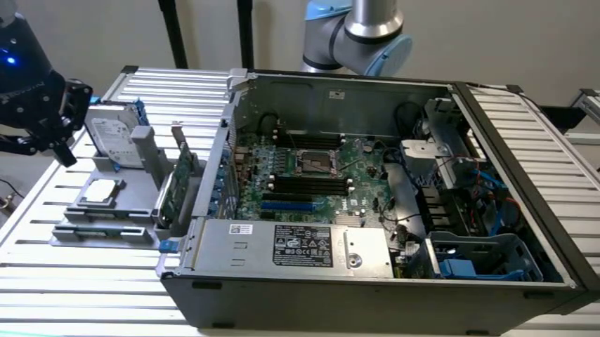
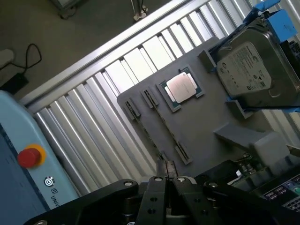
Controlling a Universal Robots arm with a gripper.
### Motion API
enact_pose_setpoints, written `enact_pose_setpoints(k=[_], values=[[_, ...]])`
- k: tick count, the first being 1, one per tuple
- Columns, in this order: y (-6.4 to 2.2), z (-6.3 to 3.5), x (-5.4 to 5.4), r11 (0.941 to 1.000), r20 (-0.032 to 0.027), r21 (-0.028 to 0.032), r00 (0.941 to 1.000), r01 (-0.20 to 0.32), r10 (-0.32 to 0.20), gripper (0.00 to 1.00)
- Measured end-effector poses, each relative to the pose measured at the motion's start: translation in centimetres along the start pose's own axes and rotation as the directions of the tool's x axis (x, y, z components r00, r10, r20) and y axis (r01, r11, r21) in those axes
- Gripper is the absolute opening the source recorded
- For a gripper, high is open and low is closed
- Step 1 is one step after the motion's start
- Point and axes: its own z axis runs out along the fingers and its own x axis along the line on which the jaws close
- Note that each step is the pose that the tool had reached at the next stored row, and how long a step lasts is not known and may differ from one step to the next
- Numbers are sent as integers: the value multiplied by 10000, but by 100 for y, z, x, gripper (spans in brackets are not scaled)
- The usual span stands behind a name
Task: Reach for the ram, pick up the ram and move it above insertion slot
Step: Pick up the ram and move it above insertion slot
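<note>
Clips (image 2: pixel 183 153) on the flat grey plastic holder plate (image 2: pixel 206 117) keep the thin dark-green ram stick (image 2: pixel 165 124) on edge, easy to pinch, while the black gripper (image 2: pixel 166 169) hangs near that plate, jaws squeezed together, empty.

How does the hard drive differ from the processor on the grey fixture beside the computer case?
The hard drive is much the larger; the processor is a small square. The hard drive sits in a blue frame, propped up at a slant; the processor lies flat in a recess. Both have silver tops and rest on the grey fixture.
</note>
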Motion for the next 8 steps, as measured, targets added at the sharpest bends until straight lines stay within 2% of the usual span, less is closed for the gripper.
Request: enact_pose_setpoints(k=[4,8], values=[[0,6,0,9974,-28,3,9974,717,-717,11],[-1,13,0,9895,-56,3,9894,1448,-1448,11]])
